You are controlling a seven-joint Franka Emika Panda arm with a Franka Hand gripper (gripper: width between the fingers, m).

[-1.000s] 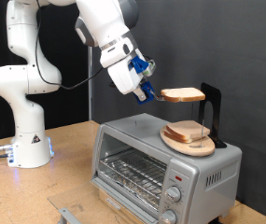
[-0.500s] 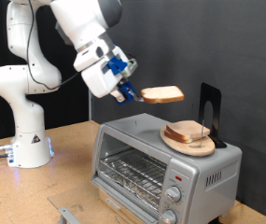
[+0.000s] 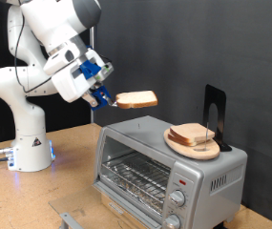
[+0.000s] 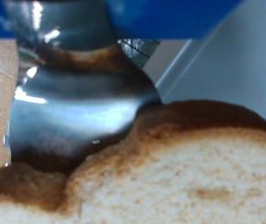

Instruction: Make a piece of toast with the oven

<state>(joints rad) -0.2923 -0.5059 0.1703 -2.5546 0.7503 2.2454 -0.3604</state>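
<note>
My gripper has a metal utensil that carries a slice of bread, pale crumb with a tan crust, and holds it flat in the air above the silver toaster oven. The oven's glass door hangs open and the wire rack shows inside. Other alike slices lie stacked on a round wooden plate on the oven's top. In the wrist view the held slice fills the picture below a metal utensil.
A black upright stand rises behind the plate on the oven's top. The robot's white base stands at the exterior view's left on the wooden table. The grey handle of the oven's open door shows at the front.
The gripper has carried the slice to the exterior view's left and slightly down, away from the plate, still above the oven's top.
</note>
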